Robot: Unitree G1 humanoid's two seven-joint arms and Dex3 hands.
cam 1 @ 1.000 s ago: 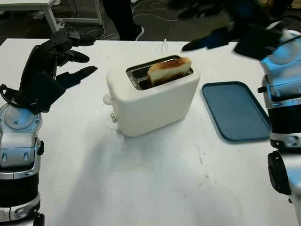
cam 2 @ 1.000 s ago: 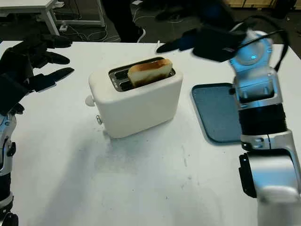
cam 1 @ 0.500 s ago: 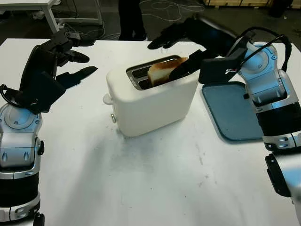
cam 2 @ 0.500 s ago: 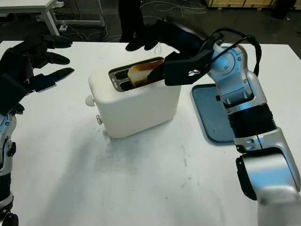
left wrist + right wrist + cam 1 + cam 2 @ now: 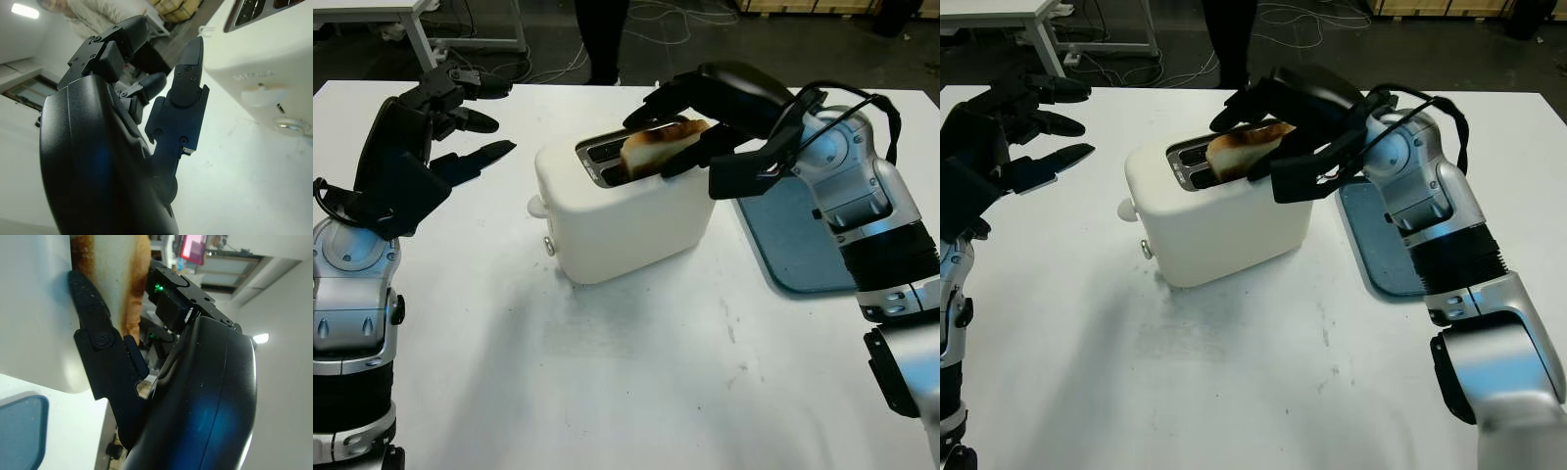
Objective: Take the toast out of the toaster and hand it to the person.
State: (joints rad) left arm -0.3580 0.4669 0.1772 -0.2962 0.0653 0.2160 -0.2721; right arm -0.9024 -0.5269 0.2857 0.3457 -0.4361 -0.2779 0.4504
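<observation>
Right hand point(image 5: 677, 132) is over the top of the toaster point(image 5: 626, 211), fingers point(image 5: 93, 328) either side of the toast point(image 5: 656, 149) — one on the near face, the others curled over the far side. They look to be pinching the slice, grip just closing on it. Toast is upright in the near slot, upper half sticking out, browned along the crust. Toaster sits mid-table on the white table point(image 5: 636, 372), lever knob point(image 5: 537, 206) on its left end. Blue tray point(image 5: 798, 235) lies just right of the toaster, partly under the right forearm. Left hand point(image 5: 440, 127) is raised at the far left, well apart from the toaster, open and holding nothing. Person's legs point(image 5: 602, 34) stand beyond the far table edge.
</observation>
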